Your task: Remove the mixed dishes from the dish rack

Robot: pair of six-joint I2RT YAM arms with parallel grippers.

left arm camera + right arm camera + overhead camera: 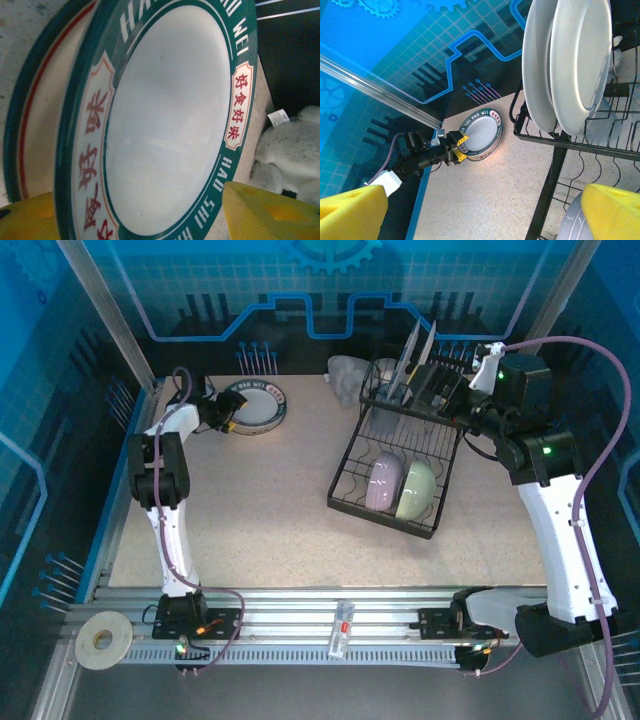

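Plates stand upright in the dish rack just ahead of the right tool, which gapes wide. I'd pinch one rim squarely and lift straight. The left tool, likewise spread, straddles a green-rimmed plate.

Both arms have white shells and black joints. The right arm has a long white link above a black base on the rail, and a black block at its end farthest from the rail. Green lights glow on it. A lavender cable arcs from that block back to the rail. The left arm has a thinner lavender cable looping at the rail, beside small orange and green lights. The left gripper is black with yellow tips. The wrist views show yellow foam pads.
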